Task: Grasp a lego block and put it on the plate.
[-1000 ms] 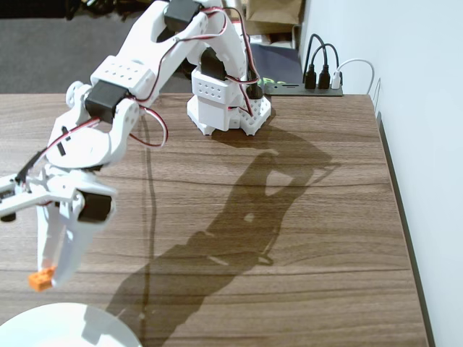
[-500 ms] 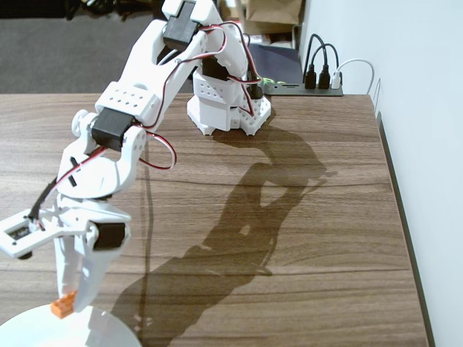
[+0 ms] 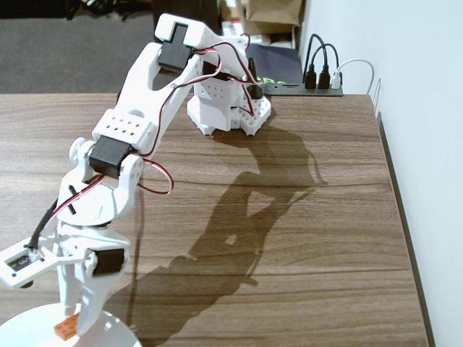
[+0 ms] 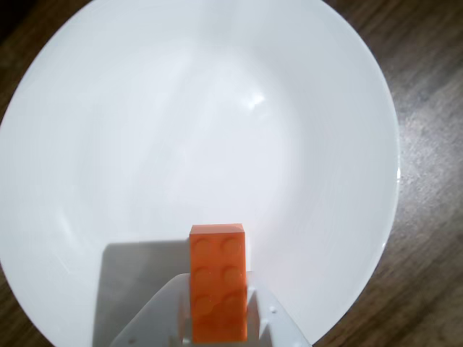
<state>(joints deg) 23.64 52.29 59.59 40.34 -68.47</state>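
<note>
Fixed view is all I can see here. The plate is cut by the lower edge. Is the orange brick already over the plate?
Observer: Yes. In the wrist view the lego block sits over the plate, nearer its lower rim than its centre.
Operator: Is anything else on the plate?
Observer: No, the wrist view shows only bare white surface.
Operator: How is the brick held?
Observer: The gripper clamps its long sides, studs facing the wrist camera.

This looked like an office or hobby desk: a wood-grain table [image 3: 304,238] against a white wall [image 3: 419,108], a power strip [image 3: 304,88] and cardboard box [image 3: 273,11] beyond the arm's base.
</note>
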